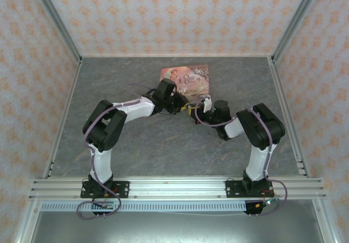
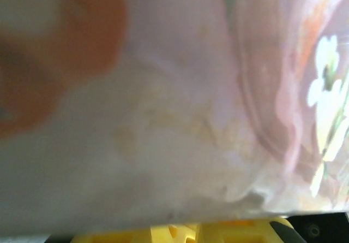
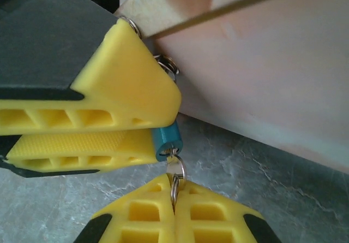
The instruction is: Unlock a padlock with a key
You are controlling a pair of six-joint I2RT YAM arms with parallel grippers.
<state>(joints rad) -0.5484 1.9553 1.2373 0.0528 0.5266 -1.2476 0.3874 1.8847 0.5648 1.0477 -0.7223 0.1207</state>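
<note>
The small teal-blue padlock (image 3: 165, 139) is clamped between the two yellow fingers (image 3: 109, 90) of my left gripper (image 3: 169, 125), which is shut on it just above the grey table. A pale metal key (image 3: 175, 169) with its ring sticks into the lock's end face. My right gripper (image 3: 174, 199) is shut on that key and ring from below. In the top view the left gripper (image 1: 184, 107) and right gripper (image 1: 197, 112) meet tip to tip in front of the pink box. The left wrist view is a blur of the box, with yellow fingertips (image 2: 174, 235) at its lower edge.
The pink illustrated box (image 1: 188, 79) lies flat right behind the grippers, and its pale side (image 3: 262, 79) is close beside the lock. Small metal rings (image 3: 166, 64) peek out behind the left gripper's upper finger. The grey table (image 1: 163, 144) is fenced by patterned walls.
</note>
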